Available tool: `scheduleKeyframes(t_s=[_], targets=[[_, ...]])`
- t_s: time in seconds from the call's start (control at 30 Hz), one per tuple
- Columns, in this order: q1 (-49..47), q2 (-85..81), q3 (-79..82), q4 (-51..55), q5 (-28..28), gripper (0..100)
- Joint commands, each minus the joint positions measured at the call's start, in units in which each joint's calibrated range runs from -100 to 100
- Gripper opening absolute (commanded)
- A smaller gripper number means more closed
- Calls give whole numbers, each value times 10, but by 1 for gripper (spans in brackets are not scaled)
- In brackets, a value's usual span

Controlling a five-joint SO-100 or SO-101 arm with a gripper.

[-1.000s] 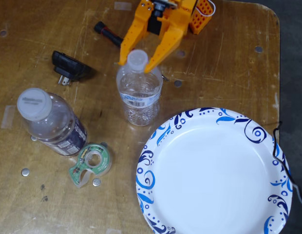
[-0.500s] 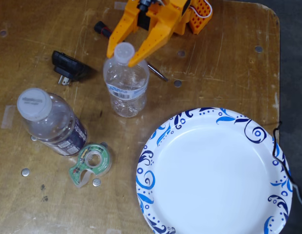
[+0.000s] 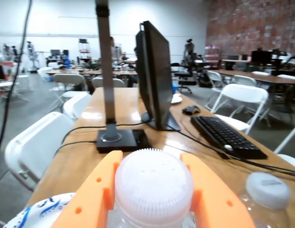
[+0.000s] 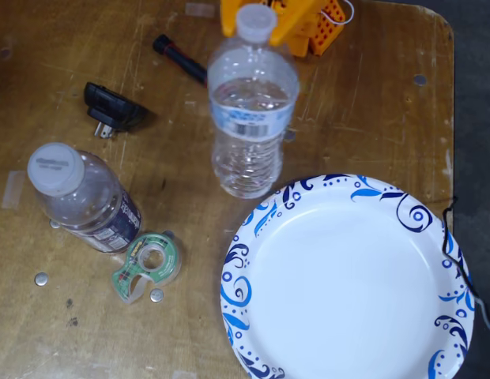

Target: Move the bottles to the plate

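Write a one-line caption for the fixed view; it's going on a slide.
Orange hand grips the slim bottle by its cap, beside the empty plate; the wider bottle waits.

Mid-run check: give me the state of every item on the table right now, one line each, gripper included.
Gripper: shut on the slim bottle's cap.
Slim bottle: capped, held by the gripper, looks lifted, not on the plate.
Wide bottle: capped, standing on the table, untouched.
Plate: empty, flat on the table.
Tape dispenser: lying beside the wide bottle.
Black plug adapter: lying loose on the table.
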Motion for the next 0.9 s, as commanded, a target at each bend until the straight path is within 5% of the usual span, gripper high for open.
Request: scheduleKeyframes(t_s=[0.0, 0.33, 0.87], targets=[[-64, 40, -73, 11, -1, 2], [-238, 258, -172, -17, -5, 2], [-349, 624, -225, -345, -1, 2]])
